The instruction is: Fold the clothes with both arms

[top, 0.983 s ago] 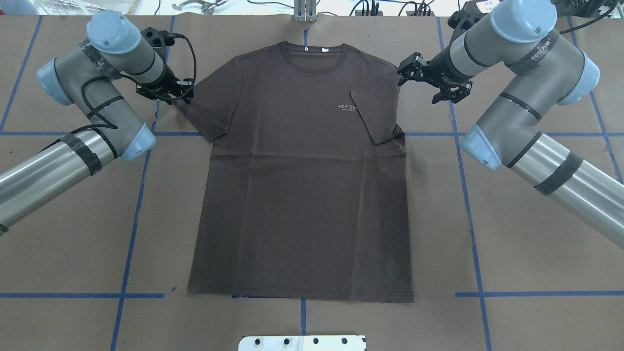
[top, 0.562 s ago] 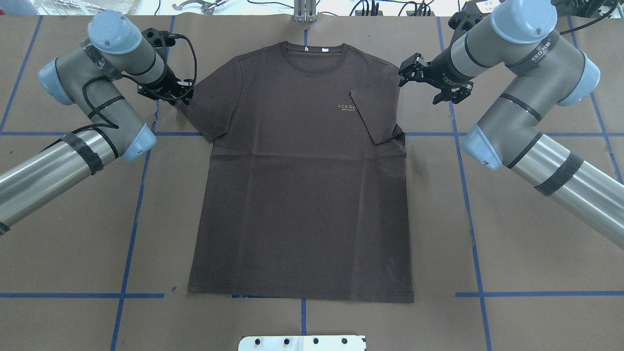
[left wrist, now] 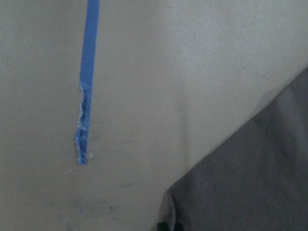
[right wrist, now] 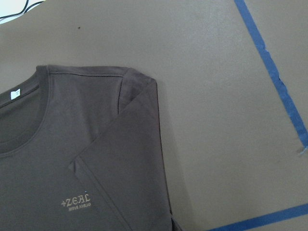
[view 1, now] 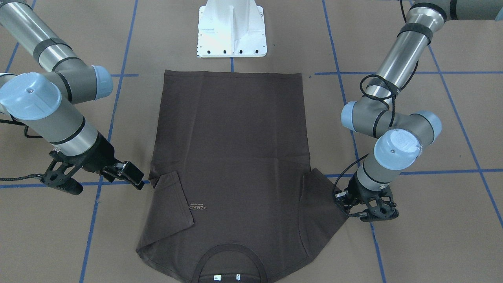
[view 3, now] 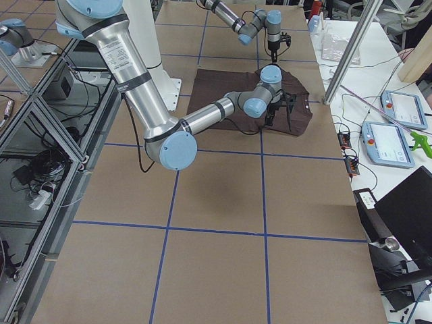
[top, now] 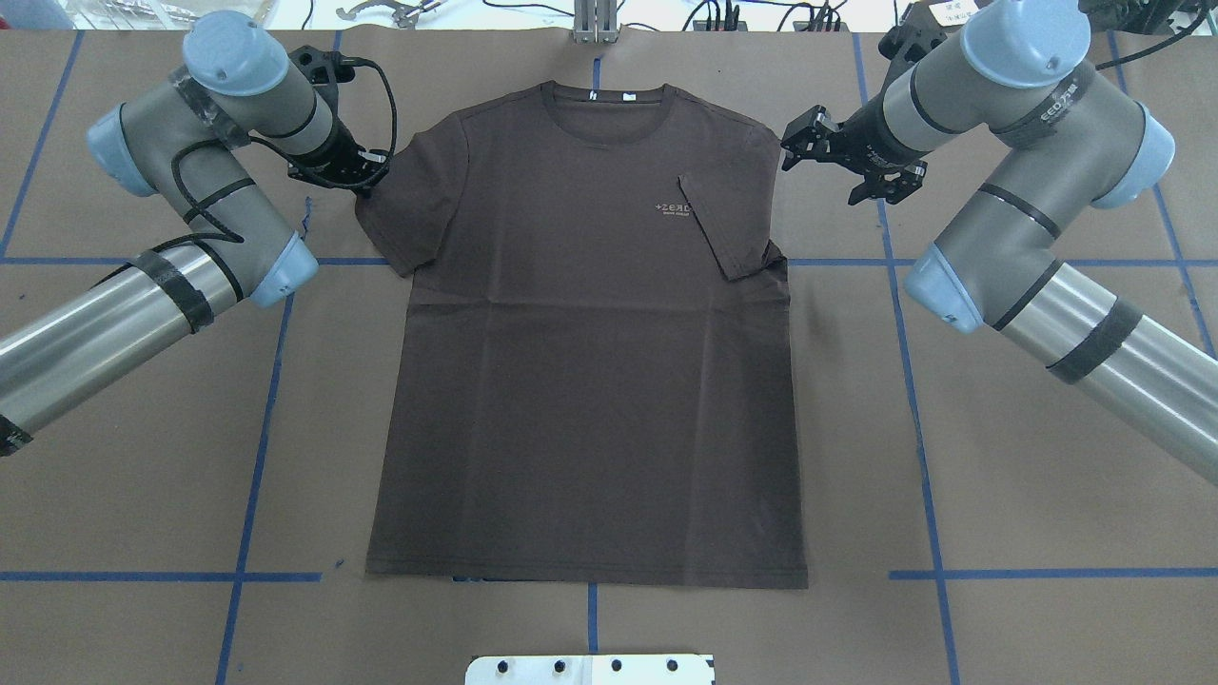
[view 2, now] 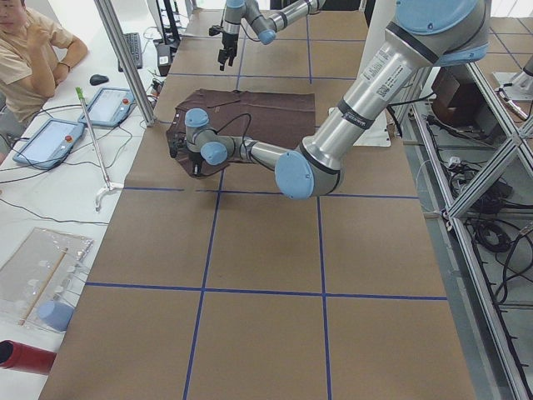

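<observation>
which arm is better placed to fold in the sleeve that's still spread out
Left. The left hand is right at the flat sleeve's edge; the right hand hangs open beside the other sleeve, already folded in.

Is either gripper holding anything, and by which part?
Right gripper: open, nothing held. Left gripper grips the T-shirt by a sleeve edge.
</observation>
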